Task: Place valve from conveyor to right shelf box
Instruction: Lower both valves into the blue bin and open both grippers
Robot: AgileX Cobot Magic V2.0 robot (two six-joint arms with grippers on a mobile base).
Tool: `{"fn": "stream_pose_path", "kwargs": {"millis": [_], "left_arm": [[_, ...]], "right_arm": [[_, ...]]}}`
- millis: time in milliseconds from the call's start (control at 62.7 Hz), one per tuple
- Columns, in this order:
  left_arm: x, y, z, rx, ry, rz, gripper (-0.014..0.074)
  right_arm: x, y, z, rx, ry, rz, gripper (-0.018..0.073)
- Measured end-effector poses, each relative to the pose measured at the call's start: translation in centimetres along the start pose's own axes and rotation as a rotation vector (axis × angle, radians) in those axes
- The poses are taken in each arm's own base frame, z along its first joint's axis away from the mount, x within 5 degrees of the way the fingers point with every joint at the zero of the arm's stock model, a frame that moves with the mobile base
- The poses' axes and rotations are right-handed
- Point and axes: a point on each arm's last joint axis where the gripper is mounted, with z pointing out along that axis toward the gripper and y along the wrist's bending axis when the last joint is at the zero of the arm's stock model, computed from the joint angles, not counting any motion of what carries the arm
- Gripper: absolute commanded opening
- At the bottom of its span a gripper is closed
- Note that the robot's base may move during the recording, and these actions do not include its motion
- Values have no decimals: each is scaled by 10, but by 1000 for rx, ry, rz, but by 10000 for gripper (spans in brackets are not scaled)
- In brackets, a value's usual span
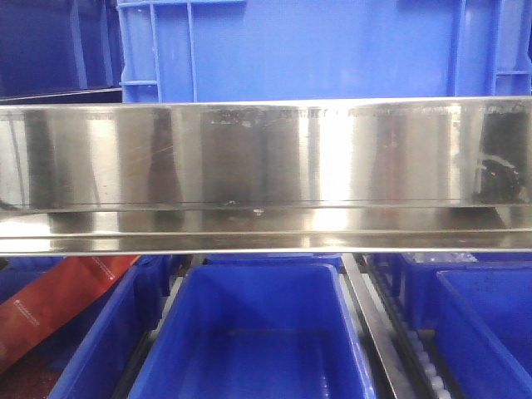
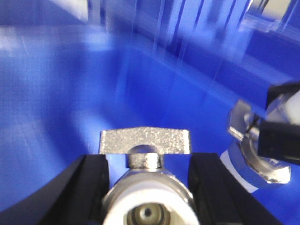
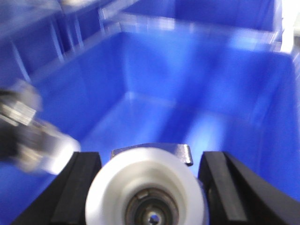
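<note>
L wrist cam: my left pincer [image 2: 149,199] is clamped on a valve [image 2: 145,142], black jaws tight on both sides of its body. Metal butterfly handle is up, white end cap faces the lens. The valve hangs over the floor of a blue box [image 2: 70,117], box walls ahead.

R wrist cam: my right pincer [image 3: 149,206] grips a second valve [image 3: 143,176] the same way, white cap fwd, over a like blue interior. The two valves sit near each other, apart. Each shows at the edge of the other's cam, blurred in the R view.

Front cam: steel shelf rail [image 1: 266,166] runs across mid-frame, blue crate [image 1: 316,50] above, open blue bins [image 1: 258,332] below, red-orange pack [image 1: 50,307] lower left. Cannot tell which bin my pincers are in.
</note>
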Motion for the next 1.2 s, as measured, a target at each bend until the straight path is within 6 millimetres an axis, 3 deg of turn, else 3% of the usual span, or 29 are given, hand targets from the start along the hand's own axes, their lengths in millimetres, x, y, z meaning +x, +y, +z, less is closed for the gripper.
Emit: {"fn": "stream_pose_path", "kwargs": {"millis": [192, 447, 591, 686, 830, 974, 1069, 1197], "left_arm": [[7, 3, 9, -1, 30, -6, -111], [13, 6, 17, -2, 58, -12, -111], [16, 7, 21, -3, 70, -11, -106], [16, 7, 22, -2, 69, -11, -26], [16, 7, 22, -2, 71, -9, 237], [16, 7, 22, -2, 69, -11, 424], [15, 7, 22, -1, 66, -14, 469], [15, 7, 22, -1, 60, -19, 463]], "right_arm": [[12, -4, 25, -1, 58, 18, -162], [19, -6, 40, -1, 91, 26, -161], [20, -7, 42, -1, 91, 28, -26], [20, -7, 42, -1, 91, 28, 120], [20, -7, 42, -1, 91, 29, 277], [20, -7, 43, -1, 88, 31, 388], [15, -7, 42, 0, 56, 32, 462], [14, -6, 42, -2, 49, 35, 523]]}}
